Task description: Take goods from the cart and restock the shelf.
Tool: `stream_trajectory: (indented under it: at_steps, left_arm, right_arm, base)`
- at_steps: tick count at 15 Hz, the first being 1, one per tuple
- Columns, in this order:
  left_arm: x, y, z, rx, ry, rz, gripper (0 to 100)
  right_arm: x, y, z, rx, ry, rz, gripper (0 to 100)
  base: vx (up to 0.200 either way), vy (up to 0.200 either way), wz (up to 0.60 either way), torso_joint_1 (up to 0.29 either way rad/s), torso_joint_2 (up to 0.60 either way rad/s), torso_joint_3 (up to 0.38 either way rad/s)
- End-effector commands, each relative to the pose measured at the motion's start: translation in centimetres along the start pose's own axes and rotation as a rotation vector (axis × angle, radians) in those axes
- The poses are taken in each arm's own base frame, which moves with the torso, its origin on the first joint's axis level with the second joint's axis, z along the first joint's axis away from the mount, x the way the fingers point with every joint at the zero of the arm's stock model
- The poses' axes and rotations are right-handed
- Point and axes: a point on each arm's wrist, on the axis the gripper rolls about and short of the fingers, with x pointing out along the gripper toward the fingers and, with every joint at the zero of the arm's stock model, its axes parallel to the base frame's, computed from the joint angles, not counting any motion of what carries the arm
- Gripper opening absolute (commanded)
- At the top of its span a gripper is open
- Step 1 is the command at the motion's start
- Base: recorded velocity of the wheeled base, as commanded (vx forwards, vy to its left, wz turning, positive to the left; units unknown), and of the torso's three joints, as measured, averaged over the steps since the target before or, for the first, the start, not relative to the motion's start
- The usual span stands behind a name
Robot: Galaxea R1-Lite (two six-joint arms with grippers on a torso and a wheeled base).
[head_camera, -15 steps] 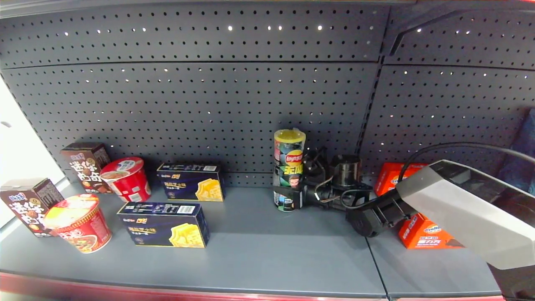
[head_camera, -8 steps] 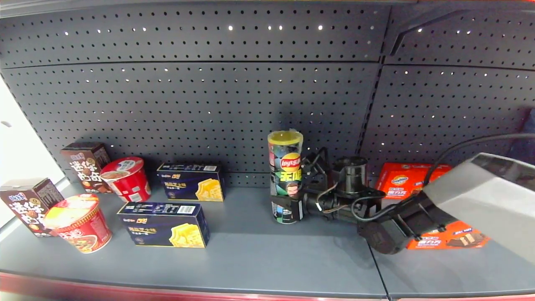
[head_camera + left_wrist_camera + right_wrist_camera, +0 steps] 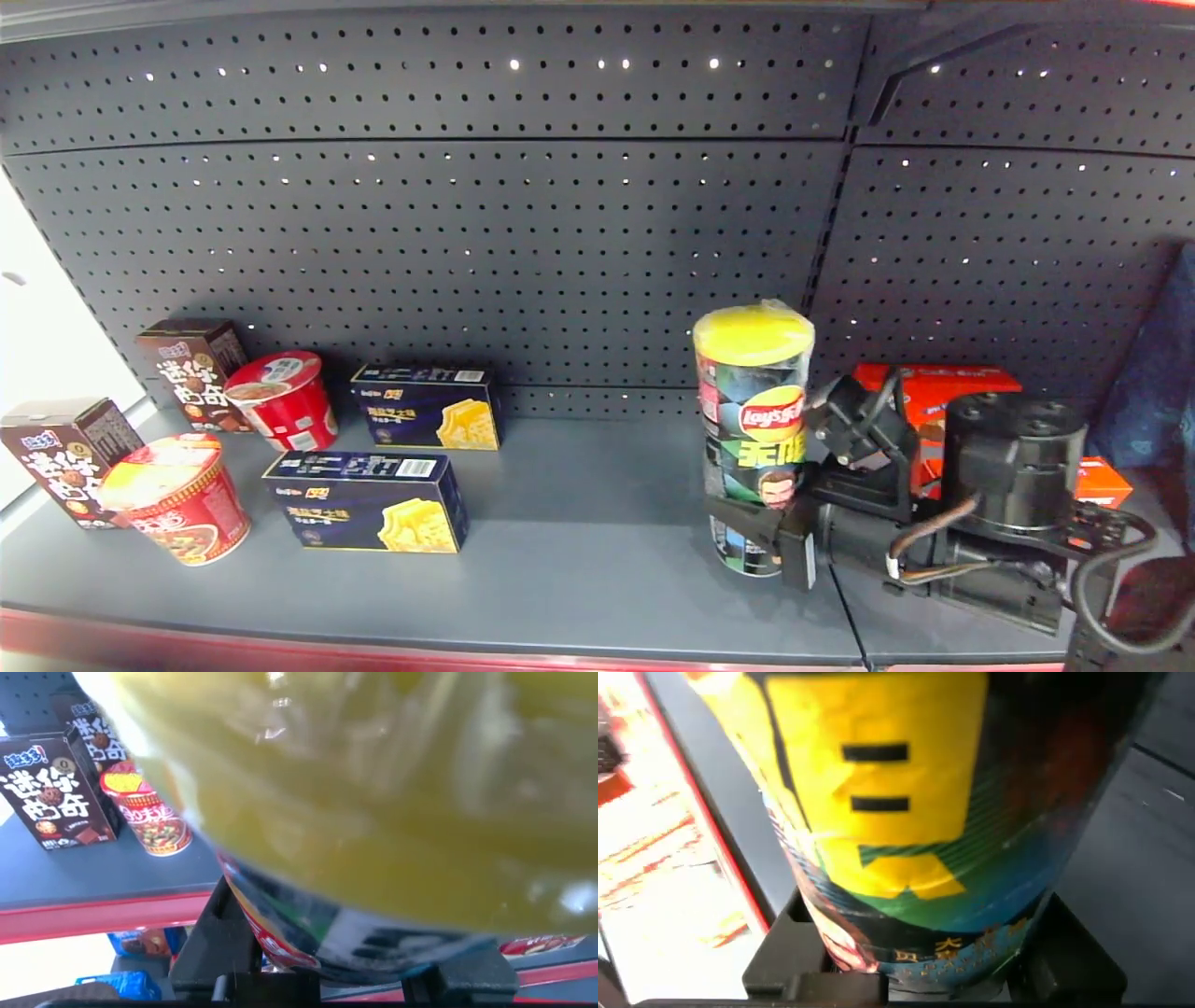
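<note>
A tall chips can (image 3: 752, 420) with a yellow lid stands upright over the right part of the grey shelf board (image 3: 579, 560), near the seam between two boards. My right gripper (image 3: 761, 537) is shut on its lower part, coming in from the right. Up close, the same can (image 3: 906, 831) fills the space between the black fingers (image 3: 785, 952). My left gripper (image 3: 327, 975) is shut on a second chips can (image 3: 299, 929), whose yellowish lid (image 3: 374, 775) blurs the foreground, below the shelf's red front edge (image 3: 93, 917).
At the left stand two brown chocolate boxes (image 3: 191, 369) and two red cup noodles (image 3: 177, 499). Two dark blue boxes (image 3: 369, 499) lie left of centre. Orange boxes (image 3: 934, 387) sit behind the right arm, with a blue bag (image 3: 1153, 392) at the far right. The pegboard wall (image 3: 467, 233) closes the back.
The right arm has drawn the chips can away from the back wall, toward the front and to the right. The other goods have not moved.
</note>
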Motion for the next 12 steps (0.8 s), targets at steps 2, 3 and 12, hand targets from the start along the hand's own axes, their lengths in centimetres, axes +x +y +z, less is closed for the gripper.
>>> stream_trajectory:
  at_steps: [2, 3, 12]
  left_arm:
    - [-0.5, 0.0, -0.9, 0.002, 0.042, 0.002, 0]
    - [-0.5, 0.0, -0.7, 0.011, 0.038, 0.004, 0]
    - [-0.8, 0.1, -0.2, 0.022, 0.018, 0.042, 0]
  right_arm:
    - [-3.0, 1.0, -1.3, 0.031, -0.046, -0.042, 0]
    - [-3.2, 1.3, -1.6, 0.037, -0.057, -0.041, 0]
    - [-1.0, 1.2, -4.5, 0.061, -0.025, -0.050, 0]
  base:
    - [0.000, 0.000, 0.00, 0.000, 0.00, 0.000]
    - [0.000, 0.000, 0.00, 0.000, 0.00, 0.000]
    - [0.000, 0.000, 0.00, 0.000, 0.00, 0.000]
